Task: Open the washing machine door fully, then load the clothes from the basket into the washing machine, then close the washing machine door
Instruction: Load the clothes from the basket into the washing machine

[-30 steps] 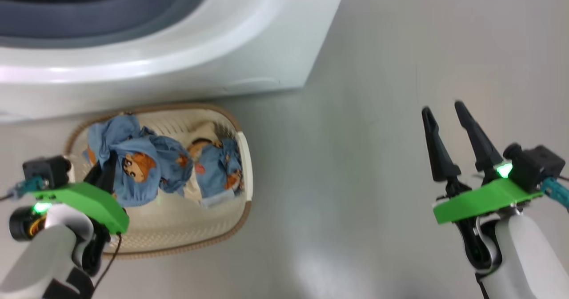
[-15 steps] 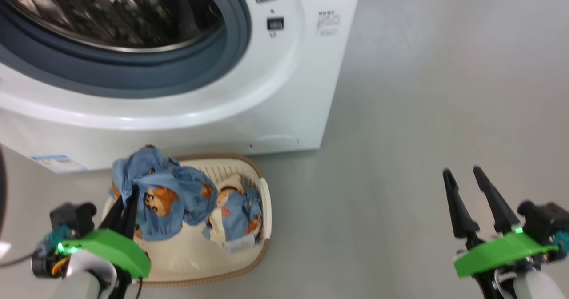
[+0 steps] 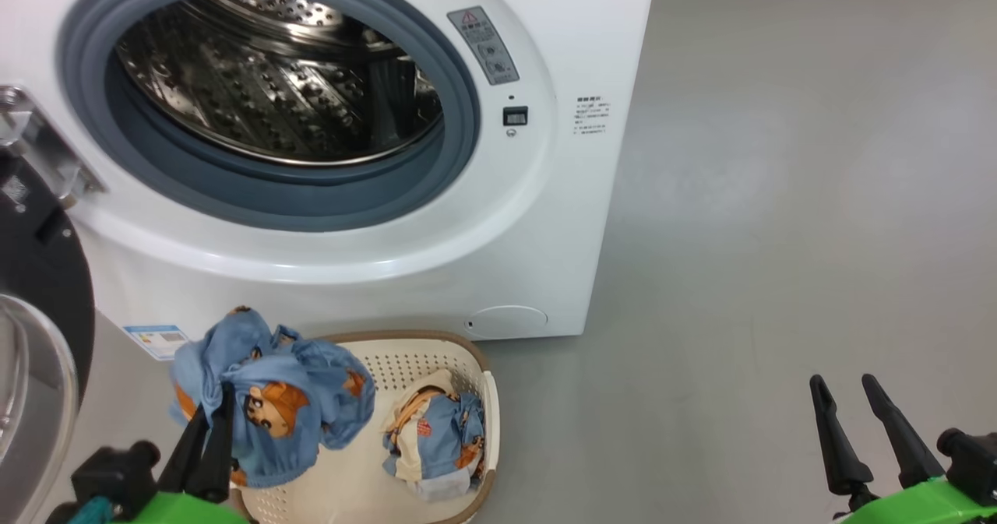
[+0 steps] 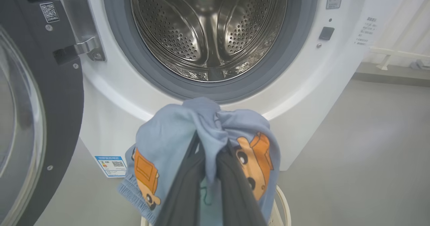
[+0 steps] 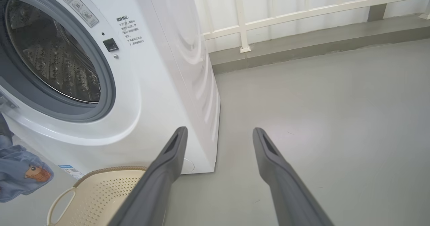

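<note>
Of two cartoon-print garments, the first garment [image 3: 288, 399] hangs pinched in the left gripper [image 3: 216, 409] over the left end of the basket [image 3: 405, 362], and the second garment [image 3: 436, 438] lies in that single basket before the washing machine [image 3: 545, 220]. The washing machine door [image 3: 39, 275] stands open, cut off at the left edge. The right gripper [image 3: 842, 381] gapes empty over the floor [image 3: 779, 197].

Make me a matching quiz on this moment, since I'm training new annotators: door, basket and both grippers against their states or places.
Things:
1. door
2. basket
3. left gripper
4. right gripper

States or places:
a. fingers apart, holding nothing
b. swung open
c. on the floor by the washer
d. shut on a blue garment

Pairs: 1-b, 2-c, 3-d, 4-a.
</note>
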You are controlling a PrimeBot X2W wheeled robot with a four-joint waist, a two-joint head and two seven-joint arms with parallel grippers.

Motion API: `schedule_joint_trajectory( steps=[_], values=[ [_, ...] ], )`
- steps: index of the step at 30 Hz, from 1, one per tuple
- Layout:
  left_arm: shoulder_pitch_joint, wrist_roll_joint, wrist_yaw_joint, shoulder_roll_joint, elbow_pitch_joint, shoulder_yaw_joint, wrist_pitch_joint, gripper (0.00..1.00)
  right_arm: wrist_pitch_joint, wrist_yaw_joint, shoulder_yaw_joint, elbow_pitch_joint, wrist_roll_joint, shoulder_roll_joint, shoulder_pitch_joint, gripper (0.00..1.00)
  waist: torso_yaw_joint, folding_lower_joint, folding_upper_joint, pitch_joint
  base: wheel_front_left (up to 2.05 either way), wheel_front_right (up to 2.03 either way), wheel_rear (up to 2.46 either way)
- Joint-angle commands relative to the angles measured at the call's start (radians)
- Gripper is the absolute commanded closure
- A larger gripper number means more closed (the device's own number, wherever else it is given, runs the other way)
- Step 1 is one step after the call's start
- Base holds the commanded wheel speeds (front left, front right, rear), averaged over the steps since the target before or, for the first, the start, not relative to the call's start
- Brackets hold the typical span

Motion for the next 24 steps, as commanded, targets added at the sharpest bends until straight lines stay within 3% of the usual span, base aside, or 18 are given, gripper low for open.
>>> schedule_joint_trajectory(
  steps=[1,11,24],
  values=[
    [-0.005,0.016,-0.001,0.014,-0.039,0.047,-0.011,1.00,-0.005,0.002,0.014,-0.026,0.010,-0.020,0.007,0.00,0.010,0.0000,0.0000,-0.016,0.00,0.00,0.00],
    [0.129,0.071,-0.001,-0.048,-0.181,0.107,-0.011,1.00,-0.005,0.002,-0.007,-0.035,0.011,-0.014,0.043,0.00,0.014,0.0000,0.0000,-0.024,0.00,0.00,0.00],
    [0.071,0.051,-0.001,-0.051,-0.203,0.116,-0.011,1.00,-0.005,0.002,-0.007,-0.052,-0.003,0.002,-0.003,0.00,0.020,0.0000,0.0000,0.059,0.00,0.00,0.00]
  ],
)
